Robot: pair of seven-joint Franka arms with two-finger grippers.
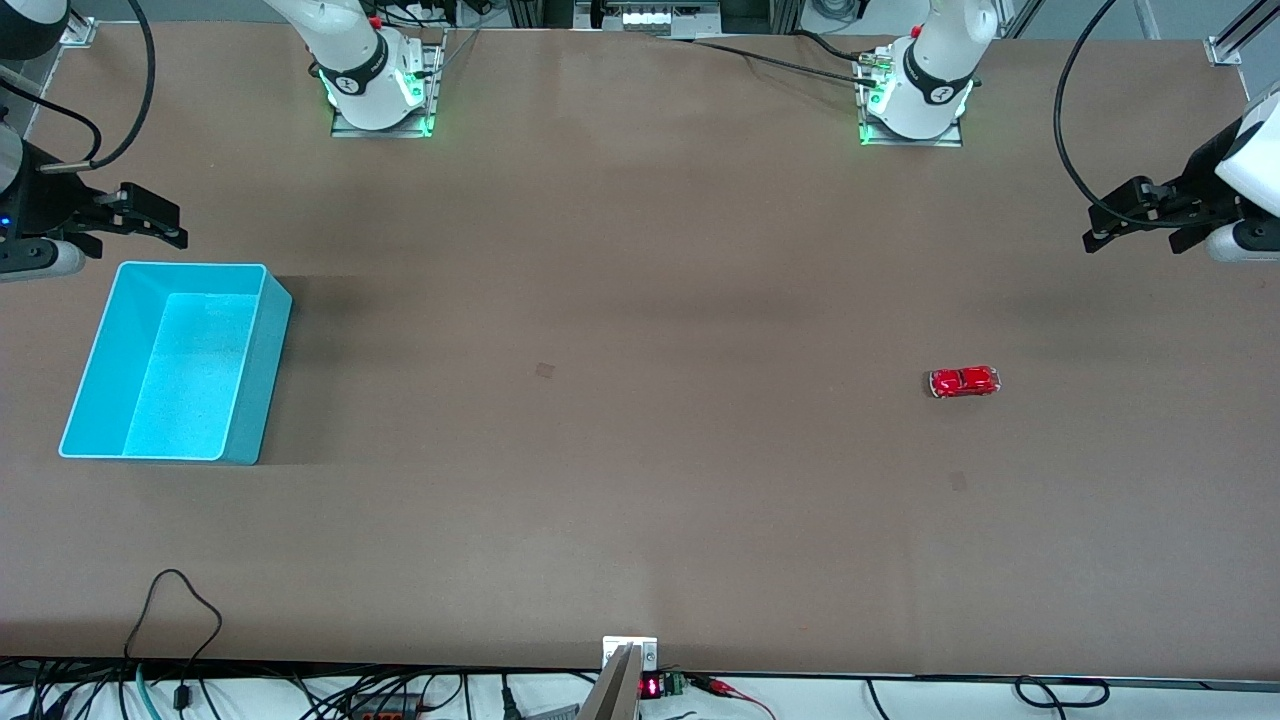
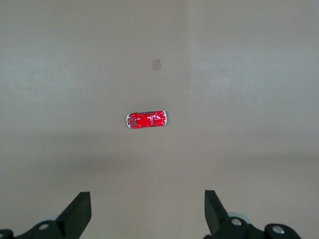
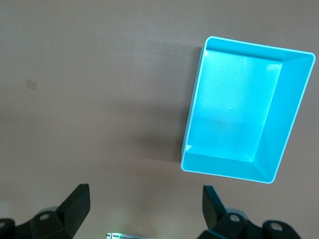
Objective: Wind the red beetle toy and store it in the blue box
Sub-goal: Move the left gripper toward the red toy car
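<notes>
Two grippers, both raised above the table (image 1: 640, 300) and holding nothing. Left gripper (image 1: 1135, 222): over the left arm's end of the table, fingers (image 2: 79, 211) spread wide, touching nothing; arm waits. Right gripper (image 1: 150, 215): over the right arm's end, just beside the box's edge farthest from the front camera, fingers (image 3: 77, 204) likewise spread wide.

One blue box (image 1: 250, 380): upright on the table at the right arm's end, its pale floor showing with nothing lying on it.

One red beetle (image 1: 964, 381): on its wheels on the bare table toward the left arm's end, well apart from the box, nearer the front camera than the left gripper.
</notes>
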